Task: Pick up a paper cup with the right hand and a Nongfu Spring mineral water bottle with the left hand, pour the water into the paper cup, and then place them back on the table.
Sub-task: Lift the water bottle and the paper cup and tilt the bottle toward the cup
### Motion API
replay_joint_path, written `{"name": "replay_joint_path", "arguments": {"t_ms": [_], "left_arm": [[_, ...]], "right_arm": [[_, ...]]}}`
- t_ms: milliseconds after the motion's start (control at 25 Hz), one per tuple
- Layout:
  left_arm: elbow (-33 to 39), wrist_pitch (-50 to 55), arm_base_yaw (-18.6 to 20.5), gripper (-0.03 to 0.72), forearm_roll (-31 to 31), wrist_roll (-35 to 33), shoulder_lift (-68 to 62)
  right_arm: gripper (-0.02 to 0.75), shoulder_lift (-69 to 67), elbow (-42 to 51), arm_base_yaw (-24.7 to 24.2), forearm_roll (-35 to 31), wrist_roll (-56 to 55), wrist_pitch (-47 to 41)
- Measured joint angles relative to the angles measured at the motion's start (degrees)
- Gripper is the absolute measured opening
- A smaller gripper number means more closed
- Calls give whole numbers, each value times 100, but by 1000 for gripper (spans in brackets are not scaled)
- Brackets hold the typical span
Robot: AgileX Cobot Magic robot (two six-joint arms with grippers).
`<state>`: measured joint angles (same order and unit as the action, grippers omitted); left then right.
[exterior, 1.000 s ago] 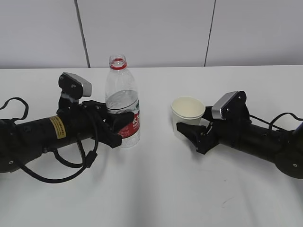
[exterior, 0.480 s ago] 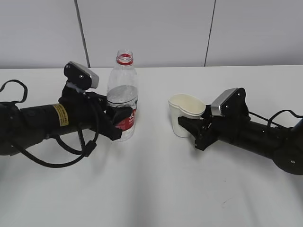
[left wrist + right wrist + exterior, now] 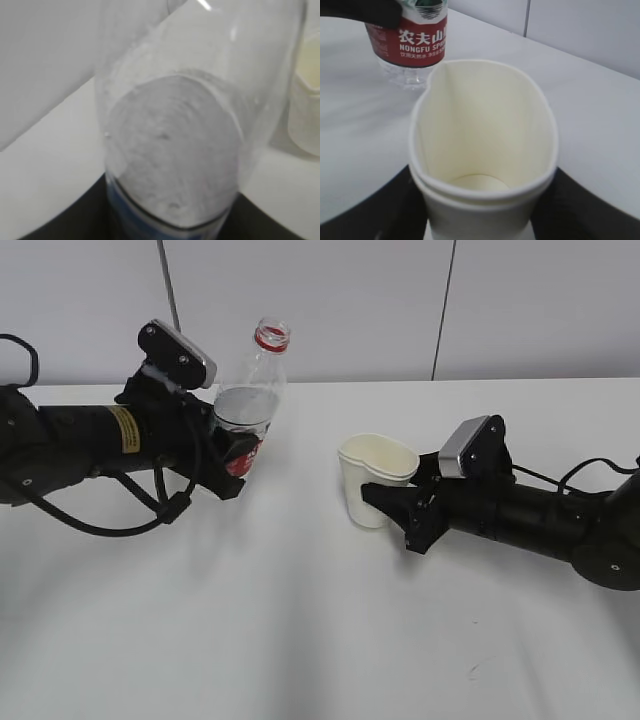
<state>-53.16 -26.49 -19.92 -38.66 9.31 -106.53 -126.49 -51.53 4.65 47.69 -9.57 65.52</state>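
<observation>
The Nongfu Spring mineral water bottle (image 3: 247, 405) hangs clear of the table (image 3: 300, 640), capless neck leaning right, my left gripper (image 3: 232, 452) shut on its red label. The left wrist view is filled by the clear bottle (image 3: 175, 125), the water (image 3: 172, 155) pooled inside and black fingers (image 3: 65, 225) at either lower corner. To the right, the paper cup (image 3: 375, 478) is upright, its rim squeezed oval by my right gripper (image 3: 388, 508). In the right wrist view the cup (image 3: 482, 130) sits between black fingers (image 3: 395, 210), and the bottle's label (image 3: 415, 42) is beyond it.
A grey panelled wall (image 3: 320, 310) runs behind the table's far edge. Loose black cables (image 3: 120, 530) hang under the left arm and trail behind the right arm (image 3: 560, 515). Bare white tabletop lies between the arms and in front of them.
The left arm lifted the bottle off the table and leaned its neck to the right. The right gripper closed on the cup, squashing its rim oval, and shifted it slightly left.
</observation>
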Motion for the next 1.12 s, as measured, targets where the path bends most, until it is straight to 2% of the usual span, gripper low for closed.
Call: {"name": "replay_joint_path", "arguments": {"t_ms": [520,1120], "left_arm": [[-438,1169,0,314,-1093,-44,270],[-747,1840,0,313,-2182,-73,465]], "right_arm": [[410,0,-264,201,224,-207,0],[410,0,-274,201,320,-337,0]]}}
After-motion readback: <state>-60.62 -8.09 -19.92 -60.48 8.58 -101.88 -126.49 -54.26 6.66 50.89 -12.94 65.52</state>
